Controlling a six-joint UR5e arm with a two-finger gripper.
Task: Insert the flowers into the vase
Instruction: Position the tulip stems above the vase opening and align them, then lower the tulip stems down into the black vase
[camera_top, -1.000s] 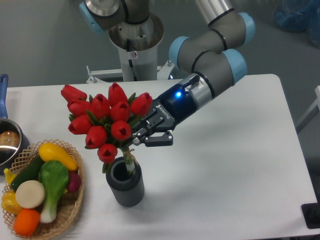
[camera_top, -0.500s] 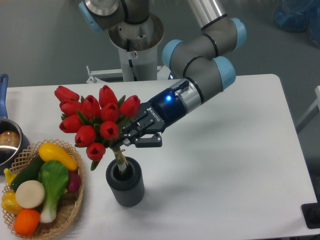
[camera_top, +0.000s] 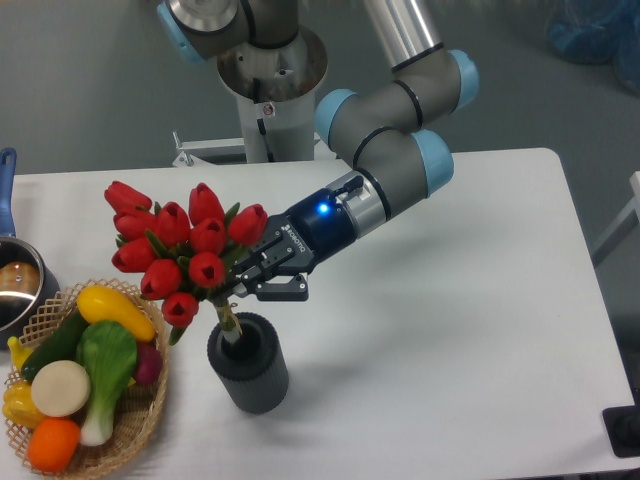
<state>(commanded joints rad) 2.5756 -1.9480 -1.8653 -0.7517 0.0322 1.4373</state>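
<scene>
Hand (camera_top: 262, 283) clamping flowers (camera_top: 178, 250), stem ends hidden inside vase (camera_top: 247, 362)

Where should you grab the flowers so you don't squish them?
Grab the flowers by the bunched stems just under the buds, from the right side, as the gripper does. The stems are thin and firm there; the buds spread wide and lean left.

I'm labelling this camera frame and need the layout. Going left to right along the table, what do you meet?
Pot → basket → vase → gripper. The flowers spread above both basket and vase, so I leave them out of the order.
</scene>
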